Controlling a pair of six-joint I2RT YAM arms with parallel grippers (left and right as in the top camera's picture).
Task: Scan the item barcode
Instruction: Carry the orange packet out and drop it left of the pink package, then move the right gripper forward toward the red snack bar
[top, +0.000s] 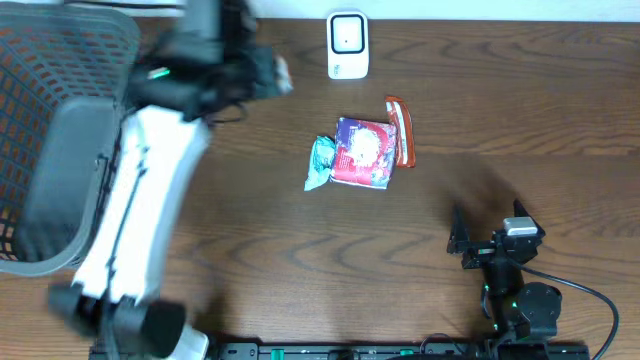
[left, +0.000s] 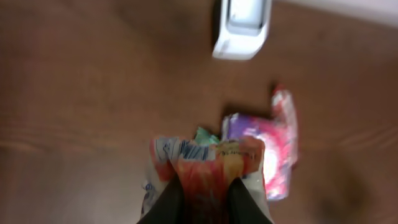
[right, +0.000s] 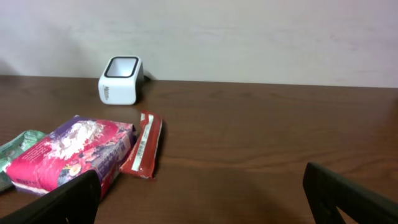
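Your left gripper (left: 205, 188) is clamped on a packet (left: 205, 155). In the left wrist view the two dark fingers (left: 169, 200) stand close together and the crumpled wrapper, white with red, yellow and blue print, is pinched between them and sticks out beyond the tips. This view is blurred, so you cannot read the print or see any barcode on it. In the overhead view the arm is also smeared. It reaches up along the left part of the table (top: 300, 270), and the gripper with the packet is near the far edge, to the left of the scanner (top: 347, 45) and apart from it. The scanner is a small white box with a dark window, standing at the far edge near the middle.

Past the held packet, on the table, lies a purple and pink packet (top: 362, 152). A green packet (top: 321, 160) touches its left side, and a red bar (top: 400, 130) lies along its right side, just beside it. These three sit near the middle of the table, in front of the scanner. A grey mesh basket (top: 60, 60) takes the far left corner, beside the left arm.

Your right gripper (right: 205, 205) has its jaws wide apart and holds nothing. In the right wrist view one finger shows at each lower corner. It is held still well above the near right of the table, well apart from the three items, and faces toward them and the scanner.
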